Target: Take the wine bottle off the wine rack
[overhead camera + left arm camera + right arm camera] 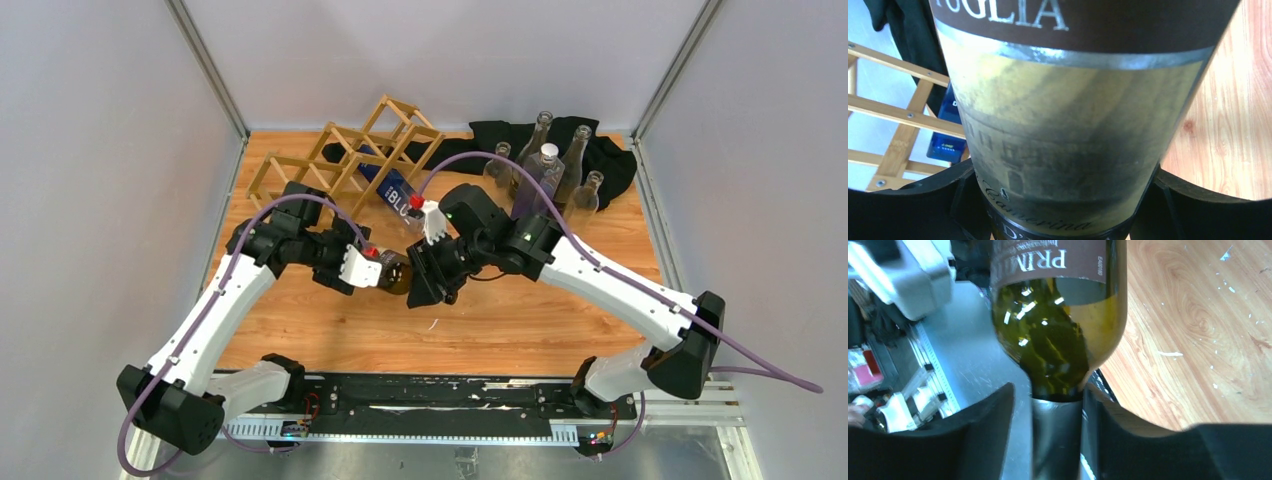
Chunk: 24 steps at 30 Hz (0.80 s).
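The left gripper grasps the wine bottle (1073, 125) above the table (520, 320), well clear of the wine rack (345, 160). Left gripper (385, 272) clamps its labelled body; right gripper (1057, 435) is opening around its neck. A blue bottle (392, 190) lies in the rack.

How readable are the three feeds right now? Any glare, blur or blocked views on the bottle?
Top view: sharp and evenly lit, but the arms hide most of the bottle. Left wrist: the bottle fills the frame, its label soft and dim, with bright washed-out patches behind the rack. Right wrist: glare specks on the green glass, label legible, left background blurred.
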{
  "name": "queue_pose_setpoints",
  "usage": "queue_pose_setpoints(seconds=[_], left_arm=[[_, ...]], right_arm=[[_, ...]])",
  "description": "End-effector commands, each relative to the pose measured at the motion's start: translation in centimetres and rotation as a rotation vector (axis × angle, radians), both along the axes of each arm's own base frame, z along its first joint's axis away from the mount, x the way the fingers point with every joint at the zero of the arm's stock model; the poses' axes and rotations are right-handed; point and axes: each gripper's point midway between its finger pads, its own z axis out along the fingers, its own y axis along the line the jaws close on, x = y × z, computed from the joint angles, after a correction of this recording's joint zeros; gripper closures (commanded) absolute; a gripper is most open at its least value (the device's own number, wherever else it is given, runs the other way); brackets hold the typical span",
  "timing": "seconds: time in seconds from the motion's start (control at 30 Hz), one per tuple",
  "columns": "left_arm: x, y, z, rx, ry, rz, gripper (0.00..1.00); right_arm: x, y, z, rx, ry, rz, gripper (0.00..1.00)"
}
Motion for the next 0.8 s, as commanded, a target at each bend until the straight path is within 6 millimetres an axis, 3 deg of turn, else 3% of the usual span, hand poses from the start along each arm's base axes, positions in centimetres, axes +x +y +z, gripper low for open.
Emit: queue_pose_setpoints(seconds=[0.0, 0.13, 0.47, 0.67, 0.77], left_arm=[[1.0, -1.2, 1.6, -0.112, -0.007, 0.076, 0.98], [1.1, -2.2, 2.6, -0.243, 0.026, 0.171, 1.0], [-0.9, -4.1, 3.5, -0.435, 0.291, 0.322, 1.0], [-2.3, -5.2, 4.7, -0.537, 0.433, 0.372, 1.0], [-2.9, -5.7, 5.3, -0.578, 0.484, 0.377, 1.0]], right_arm=[[1.6, 0.5, 3.5, 0.102, -0.151, -0.054, 0.33], [3.8, -0.3, 5.1, 0.166, -0.238, -0.219, 0.13], [7.7, -3.9, 9.3, 0.357, -0.43, -0.541, 0.07], [8.8, -2.2, 11.7, 0.507, -0.446, -0.572, 0.07], [9.5, -0.9, 13.3, 0.591, -0.453, -0.587, 0.13]])
